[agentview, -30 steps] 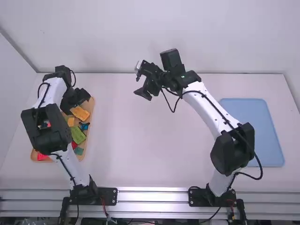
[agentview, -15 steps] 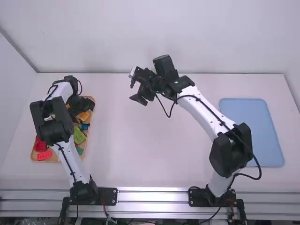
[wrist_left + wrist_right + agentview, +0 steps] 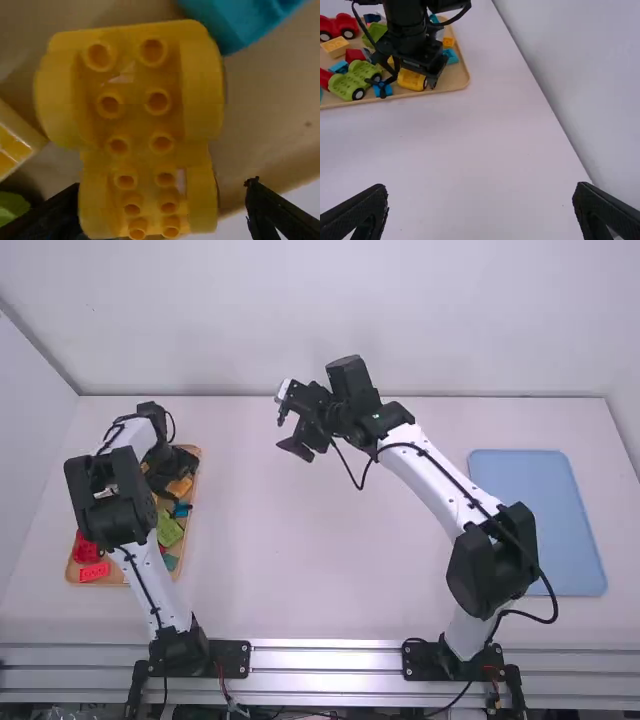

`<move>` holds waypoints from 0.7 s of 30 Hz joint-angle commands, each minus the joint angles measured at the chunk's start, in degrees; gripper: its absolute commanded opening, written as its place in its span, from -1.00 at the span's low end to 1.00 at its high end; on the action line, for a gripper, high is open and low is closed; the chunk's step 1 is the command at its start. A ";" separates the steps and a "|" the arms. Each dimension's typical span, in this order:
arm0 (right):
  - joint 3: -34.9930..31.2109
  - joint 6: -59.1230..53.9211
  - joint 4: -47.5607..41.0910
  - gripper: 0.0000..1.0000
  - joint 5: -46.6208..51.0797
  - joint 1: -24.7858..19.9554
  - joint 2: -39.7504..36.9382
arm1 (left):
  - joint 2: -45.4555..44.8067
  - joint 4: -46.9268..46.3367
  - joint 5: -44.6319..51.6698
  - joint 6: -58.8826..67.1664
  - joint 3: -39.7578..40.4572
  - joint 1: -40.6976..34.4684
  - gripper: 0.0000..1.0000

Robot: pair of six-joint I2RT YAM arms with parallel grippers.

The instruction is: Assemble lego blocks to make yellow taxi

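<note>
Left gripper [image 3: 183,480]: my fingers spread around this round-studded yellow plastic wheelbase [image 3: 132,125] | right gripper [image 3: 284,421]: fingers apart, above smooth white table [image 3: 310,560]

White links, black joints, dangling black cables

Wheeled block [image 3: 131,127] yellow; mat [image 3: 540,525] pale blue; tray [image 3: 460,77] tan; table [image 3: 300,550] white.

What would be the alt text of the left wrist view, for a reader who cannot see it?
A yellow studded vehicle base lies on a tan tray between the open fingers of the left gripper. Near it are a teal block, another yellow block and a green piece.
</note>
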 commanded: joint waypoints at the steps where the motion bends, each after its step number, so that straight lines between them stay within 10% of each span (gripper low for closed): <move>1: -0.33 0.09 0.26 0.97 -0.13 -0.11 -1.05 | 0.55 -0.48 -4.24 -4.07 -1.99 0.70 0.68; 10: -0.33 0.26 0.46 0.97 -0.11 -0.11 -1.05 | 0.52 1.77 -2.01 -3.69 -2.78 1.18 0.71; 21: -0.33 0.31 -0.02 0.97 1.60 -0.11 -1.05 | 0.52 1.86 -0.81 -3.61 -2.91 1.09 -0.05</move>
